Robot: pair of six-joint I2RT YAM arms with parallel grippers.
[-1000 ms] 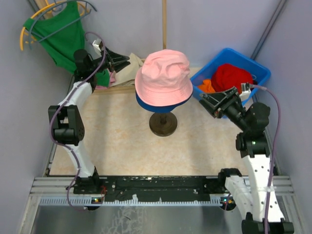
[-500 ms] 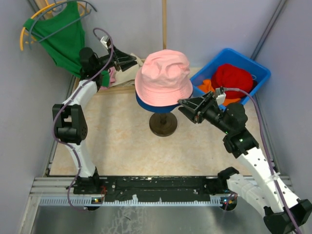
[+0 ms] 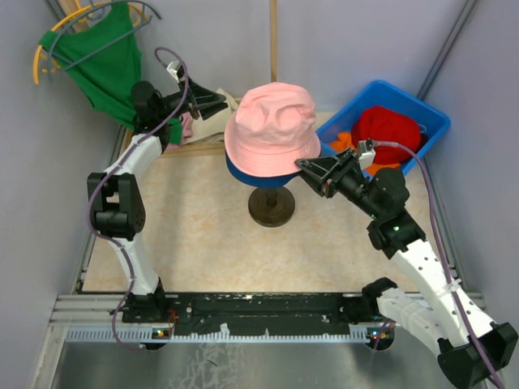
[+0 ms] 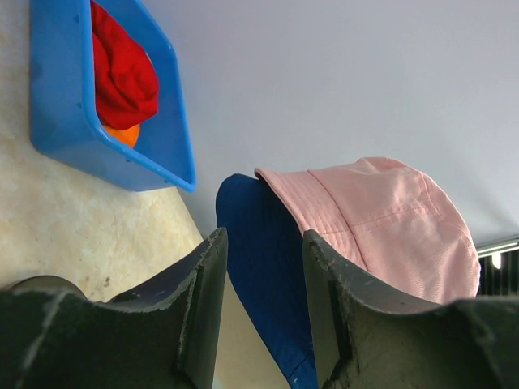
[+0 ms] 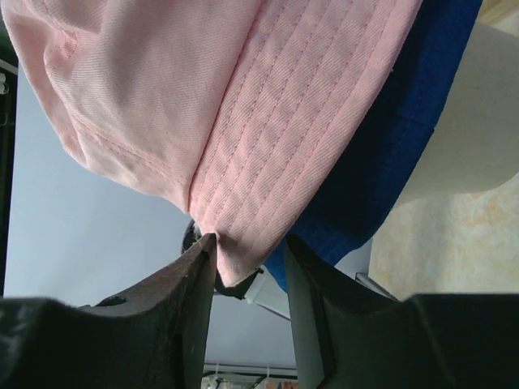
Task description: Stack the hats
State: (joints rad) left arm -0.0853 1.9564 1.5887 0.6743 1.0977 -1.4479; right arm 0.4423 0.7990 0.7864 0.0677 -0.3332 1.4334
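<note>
Pink hat (image 3: pixel 272 126) over navy hat (image 3: pixel 242 173): looks soft, light, floppy (grip at brim). R gripper (image 5: pixel 249 243) narrow, brim edge betw jaws; L gripper (image 4: pixel 263 239) narrow, empty.

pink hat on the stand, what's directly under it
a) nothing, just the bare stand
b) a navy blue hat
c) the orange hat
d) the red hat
B: the brim of a navy blue hat shows under the pink hat on the stand, while the red hat and orange hat lie in the blue bin.
</note>
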